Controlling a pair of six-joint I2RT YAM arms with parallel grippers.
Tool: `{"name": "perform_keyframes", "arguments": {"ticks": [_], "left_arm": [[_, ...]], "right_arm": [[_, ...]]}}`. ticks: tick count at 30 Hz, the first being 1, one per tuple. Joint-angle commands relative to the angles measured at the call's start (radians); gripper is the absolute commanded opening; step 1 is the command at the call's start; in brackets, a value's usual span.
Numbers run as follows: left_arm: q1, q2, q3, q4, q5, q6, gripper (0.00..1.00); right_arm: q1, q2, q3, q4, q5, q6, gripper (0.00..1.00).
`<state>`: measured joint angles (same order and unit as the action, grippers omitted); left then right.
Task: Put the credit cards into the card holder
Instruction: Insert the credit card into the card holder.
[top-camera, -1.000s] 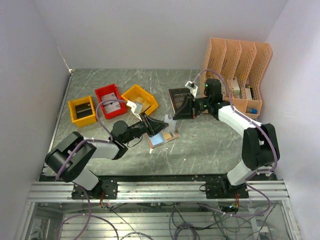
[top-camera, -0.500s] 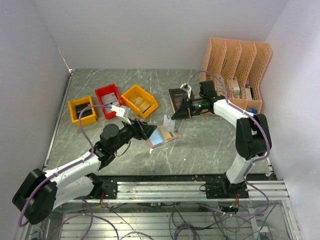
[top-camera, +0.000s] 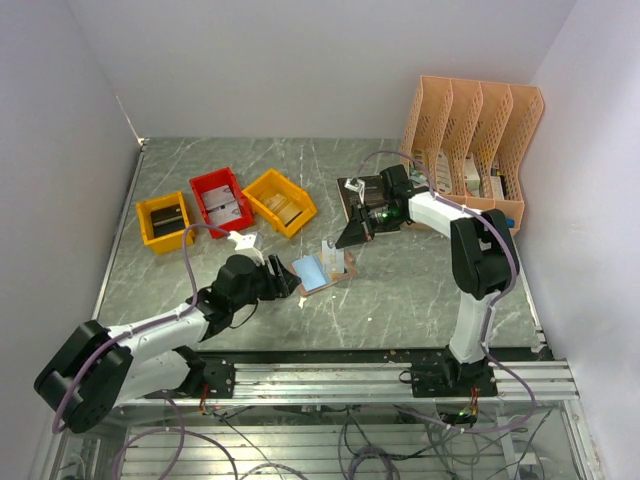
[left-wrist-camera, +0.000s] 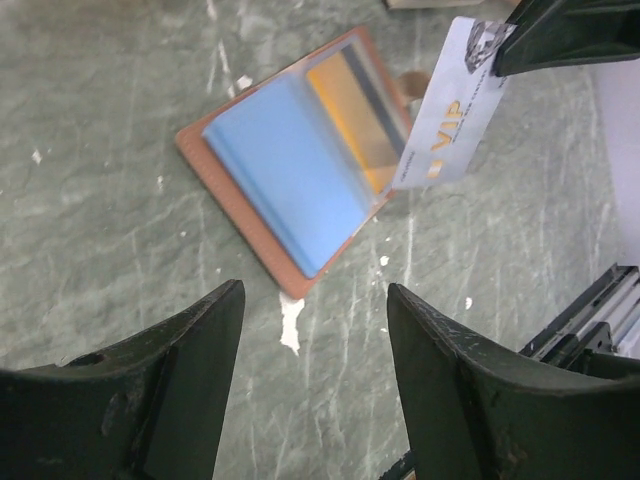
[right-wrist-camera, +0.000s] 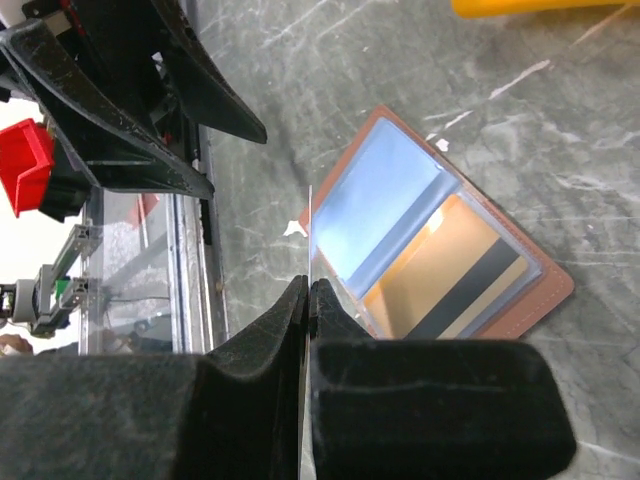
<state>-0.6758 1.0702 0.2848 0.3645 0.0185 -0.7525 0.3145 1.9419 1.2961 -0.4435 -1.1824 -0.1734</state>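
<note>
The card holder (top-camera: 345, 272) lies open on the table, a tan-pink wallet. A light blue credit card (left-wrist-camera: 285, 175) and an orange-gold one (left-wrist-camera: 355, 110) lie on it under clear sleeves. My left gripper (left-wrist-camera: 315, 295) is open with nothing between its fingers, just short of the holder's near corner (top-camera: 284, 279). My right gripper (right-wrist-camera: 308, 285) is shut on the grey-silver card (left-wrist-camera: 450, 130), which stands on edge over the holder's far side (top-camera: 329, 252). In the right wrist view that card (right-wrist-camera: 310, 235) shows only as a thin line.
Two yellow bins (top-camera: 165, 220) (top-camera: 280, 200) and a red bin (top-camera: 222, 200) stand at the back left. A black book (top-camera: 358, 188) lies under the right arm. The peach file rack (top-camera: 475, 130) stands at the back right. The left gripper's fingers (right-wrist-camera: 150, 120) are close to the held card.
My left gripper has opened and drawn back to the left, leaving the grey-silver card in my right gripper. My right gripper has carried the grey-silver card left and nearer to the holder.
</note>
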Motion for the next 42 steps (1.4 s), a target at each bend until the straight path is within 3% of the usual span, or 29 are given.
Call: {"name": "perform_keyframes", "arguments": {"ticks": [1, 12, 25, 30, 42], "left_arm": [[0.004, 0.039, 0.031, -0.013, -0.046, -0.044, 0.69], [0.005, 0.191, 0.116, -0.041, -0.023, -0.019, 0.57], [0.005, 0.329, 0.210, -0.097, -0.034, 0.016, 0.53], [0.005, 0.377, 0.253, -0.139, -0.047, 0.042, 0.46], [0.005, 0.447, 0.315, -0.209, -0.090, 0.082, 0.40]], "right_arm": [[0.007, 0.067, 0.073, -0.087, 0.002, -0.047, 0.00], [0.011, 0.174, 0.133, -0.116, 0.024, -0.030, 0.00], [0.009, 0.236, 0.164, -0.160, -0.005, -0.051, 0.00], [0.009, 0.246, 0.163, -0.151, -0.008, -0.036, 0.00], [0.010, 0.252, 0.122, -0.042, -0.004, 0.093, 0.00]]}}
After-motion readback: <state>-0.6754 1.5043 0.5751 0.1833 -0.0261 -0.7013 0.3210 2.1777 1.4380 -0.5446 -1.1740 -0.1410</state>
